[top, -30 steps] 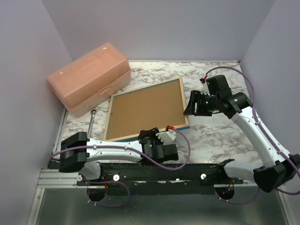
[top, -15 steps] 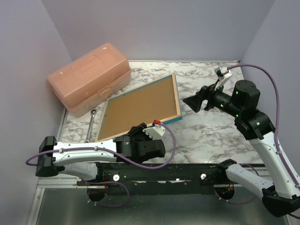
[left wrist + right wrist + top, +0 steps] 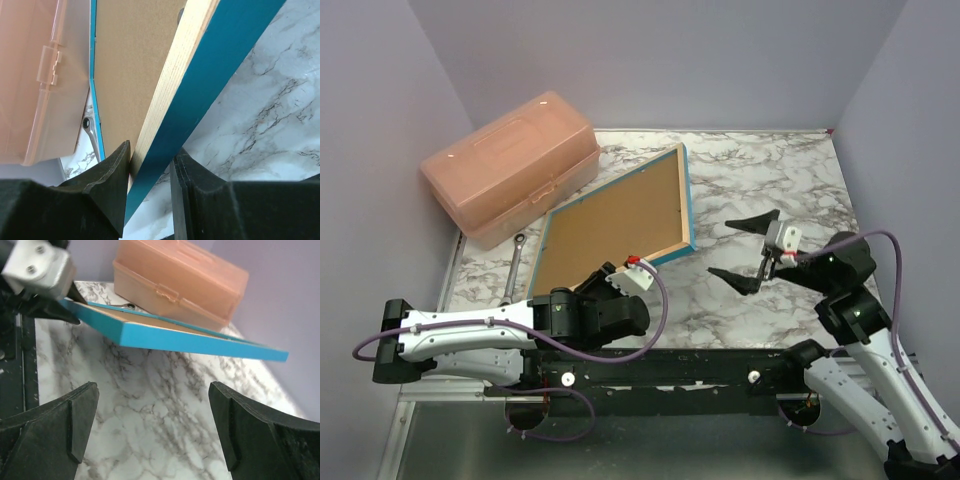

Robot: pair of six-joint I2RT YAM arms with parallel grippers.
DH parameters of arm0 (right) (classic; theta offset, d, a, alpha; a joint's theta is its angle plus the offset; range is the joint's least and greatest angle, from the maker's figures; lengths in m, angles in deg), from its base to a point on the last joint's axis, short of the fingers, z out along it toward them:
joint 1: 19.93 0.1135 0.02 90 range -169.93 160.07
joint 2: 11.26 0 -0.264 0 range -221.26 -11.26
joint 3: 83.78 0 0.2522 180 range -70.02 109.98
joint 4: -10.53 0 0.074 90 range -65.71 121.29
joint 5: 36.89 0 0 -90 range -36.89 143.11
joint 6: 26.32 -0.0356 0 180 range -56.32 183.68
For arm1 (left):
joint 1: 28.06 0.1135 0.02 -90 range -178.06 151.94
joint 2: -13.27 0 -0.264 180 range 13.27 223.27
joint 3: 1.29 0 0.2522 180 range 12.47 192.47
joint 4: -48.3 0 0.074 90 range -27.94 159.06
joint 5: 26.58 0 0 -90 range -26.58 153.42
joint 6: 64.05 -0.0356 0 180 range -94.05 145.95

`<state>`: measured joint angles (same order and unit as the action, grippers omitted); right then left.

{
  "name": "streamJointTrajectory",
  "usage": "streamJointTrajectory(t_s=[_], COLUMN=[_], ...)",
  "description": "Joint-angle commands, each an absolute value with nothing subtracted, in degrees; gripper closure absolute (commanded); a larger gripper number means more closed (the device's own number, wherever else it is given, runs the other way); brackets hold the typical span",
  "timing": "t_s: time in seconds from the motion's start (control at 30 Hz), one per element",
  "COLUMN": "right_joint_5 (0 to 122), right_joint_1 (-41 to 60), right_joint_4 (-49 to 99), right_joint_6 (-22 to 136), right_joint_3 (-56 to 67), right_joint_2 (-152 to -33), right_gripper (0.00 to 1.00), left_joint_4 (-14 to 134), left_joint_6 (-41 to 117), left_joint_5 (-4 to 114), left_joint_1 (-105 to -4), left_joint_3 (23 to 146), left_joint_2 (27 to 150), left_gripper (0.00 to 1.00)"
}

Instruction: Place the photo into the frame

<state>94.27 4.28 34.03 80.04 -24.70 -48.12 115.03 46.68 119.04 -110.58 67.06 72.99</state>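
The frame (image 3: pixel 687 205) is reverse side up, with a pale wood rim, blue edges and the brown backing board (image 3: pixel 610 232) inside it. It rests tilted, its right side lifted off the marble table (image 3: pixel 760 170). My left gripper (image 3: pixel 616 276) is shut on the frame's near edge; in the left wrist view the fingers (image 3: pixel 112 175) pinch the wood and blue rim (image 3: pixel 200 75). My right gripper (image 3: pixel 745 250) hangs open to the right of the frame, apart from it. Its wrist view shows the frame's blue edge (image 3: pixel 200 342) ahead, beyond the gripper (image 3: pixel 152 405). The photo is out of view.
A salmon plastic toolbox (image 3: pixel 510 165) stands at the back left, close to the frame's left corner. A metal wrench (image 3: pixel 516 262) lies between the box and the frame. Purple walls close in the table on three sides.
The left arm drew back and turned, raising the frame's right side. The right gripper left the frame's right edge, opened wide and rose, turning sharply.
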Motion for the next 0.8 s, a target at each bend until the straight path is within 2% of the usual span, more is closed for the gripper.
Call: streamJointTrajectory(t_s=[0.0, 0.23, 0.5, 0.77], right_joint_5=[103.3, 110.1, 114.3, 118.7], right_joint_1=[4.2, 4.2, 4.3, 5.8], right_joint_4=[22.9, 36.3, 37.5, 33.7], right_joint_6=[94.4, 117.0, 130.1, 132.2], right_joint_3=[-30.3, -22.4, -18.6, -18.3], right_joint_2=[-44.1, -54.2, -63.0, -67.1], right_gripper=[0.00, 0.00, 0.03, 0.21], left_joint_4=[108.4, 107.7, 107.5, 107.1], left_joint_6=[48.5, 48.0, 47.6, 47.5], left_joint_5=[116.5, 115.0, 113.8, 112.8], left_joint_1=[-110.8, -110.8, -110.8, -110.8], left_joint_3=[67.0, 66.8, 67.0, 67.2], left_joint_2=[70.4, 69.8, 69.5, 69.7], left_gripper=[0.88, 0.88, 0.89, 0.90])
